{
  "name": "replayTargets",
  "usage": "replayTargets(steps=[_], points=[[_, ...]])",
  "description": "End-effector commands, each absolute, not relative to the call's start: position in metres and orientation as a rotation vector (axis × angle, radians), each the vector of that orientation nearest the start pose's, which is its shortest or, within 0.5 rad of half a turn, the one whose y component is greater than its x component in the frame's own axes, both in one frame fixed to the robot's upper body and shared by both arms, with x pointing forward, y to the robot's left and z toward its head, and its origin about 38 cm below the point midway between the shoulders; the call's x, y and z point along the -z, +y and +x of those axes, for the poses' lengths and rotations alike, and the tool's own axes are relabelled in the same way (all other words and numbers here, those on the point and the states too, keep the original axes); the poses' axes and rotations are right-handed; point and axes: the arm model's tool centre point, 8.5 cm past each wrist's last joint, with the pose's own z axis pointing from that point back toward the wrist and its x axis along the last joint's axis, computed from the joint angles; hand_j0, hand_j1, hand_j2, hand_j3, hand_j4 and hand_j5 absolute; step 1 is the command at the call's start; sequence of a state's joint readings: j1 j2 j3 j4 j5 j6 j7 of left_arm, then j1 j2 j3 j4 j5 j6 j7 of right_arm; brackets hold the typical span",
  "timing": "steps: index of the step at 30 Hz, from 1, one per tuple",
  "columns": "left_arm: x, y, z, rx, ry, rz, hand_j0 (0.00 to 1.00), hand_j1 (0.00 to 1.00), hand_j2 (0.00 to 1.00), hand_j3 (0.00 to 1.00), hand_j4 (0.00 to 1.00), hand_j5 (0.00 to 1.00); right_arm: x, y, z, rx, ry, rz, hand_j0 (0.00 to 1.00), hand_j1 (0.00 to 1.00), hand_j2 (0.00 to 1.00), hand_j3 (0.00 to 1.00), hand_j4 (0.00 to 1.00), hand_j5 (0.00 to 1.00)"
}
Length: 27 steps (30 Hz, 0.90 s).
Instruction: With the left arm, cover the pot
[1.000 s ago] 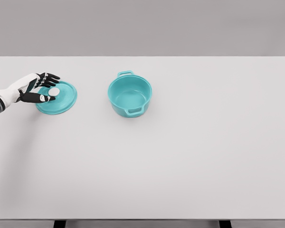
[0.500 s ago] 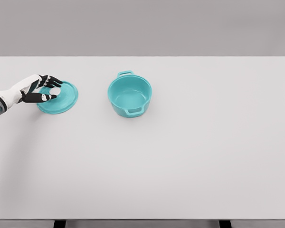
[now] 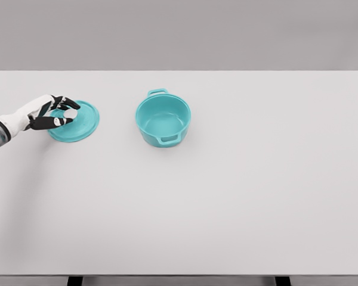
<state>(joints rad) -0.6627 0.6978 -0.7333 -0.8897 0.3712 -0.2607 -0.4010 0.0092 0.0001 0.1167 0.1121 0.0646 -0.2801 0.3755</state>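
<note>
Teal lid (image 3: pixel 77 122) lies under left hand's (image 3: pixel 51 113) fingertips.

One teal pot (image 3: pixel 163 120), one teal lid (image 3: pixel 77 121), one robot hand (image 3: pixel 49 113) and one white surface (image 3: pixel 227 202) show.

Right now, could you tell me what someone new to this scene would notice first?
Two teal pieces stand out on the white table: an open, empty pot just left of centre, and its flat lid lying apart from it further left. The left hand reaches in from the left edge, its dark fingers closed around the lid's white knob.
</note>
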Motion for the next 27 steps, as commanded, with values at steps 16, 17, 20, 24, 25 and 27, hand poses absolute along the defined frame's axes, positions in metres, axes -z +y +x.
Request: replayTargets(steps=[16, 17, 20, 24, 25, 27], points=[[-0.122, 0.371, 0.480, 1.013, -1.319, 0.022, 0.51, 0.51, 0.51, 0.51, 0.51, 0.51, 0.253, -0.240, -0.022, -0.212, -0.114, 0.310, 1.00, 1.00, 1.00, 1.00, 1.00, 1.00], [-0.123, 0.370, 0.479, 1.022, -1.318, 0.012, 0.51, 0.51, 0.51, 0.51, 0.51, 0.51, 0.253, -0.240, -0.022, -0.212, -0.114, 0.310, 1.00, 1.00, 1.00, 1.00, 1.00, 1.00], [-0.127, 0.366, 0.480, 1.031, -1.329, 0.004, 0.51, 0.51, 0.51, 0.51, 0.51, 0.51, 0.253, -0.240, -0.022, -0.213, -0.113, 0.311, 1.00, 1.00, 1.00, 1.00, 1.00, 1.00], [-0.131, 0.365, 0.481, 1.041, -1.332, -0.003, 0.50, 0.50, 0.50, 0.50, 0.50, 0.50, 0.253, -0.240, -0.022, -0.213, -0.113, 0.311, 1.00, 1.00, 1.00, 1.00, 1.00, 1.00], [-0.134, 0.362, 0.481, 1.050, -1.340, -0.009, 0.50, 0.50, 0.50, 0.50, 0.50, 0.50, 0.253, -0.240, -0.022, -0.212, -0.114, 0.310, 1.00, 1.00, 1.00, 1.00, 1.00, 1.00], [-0.140, 0.357, 0.481, 1.061, -1.353, -0.012, 0.50, 0.50, 0.50, 0.50, 0.50, 0.50, 0.253, -0.240, -0.022, -0.213, -0.113, 0.311, 1.00, 1.00, 1.00, 1.00, 1.00, 1.00]])
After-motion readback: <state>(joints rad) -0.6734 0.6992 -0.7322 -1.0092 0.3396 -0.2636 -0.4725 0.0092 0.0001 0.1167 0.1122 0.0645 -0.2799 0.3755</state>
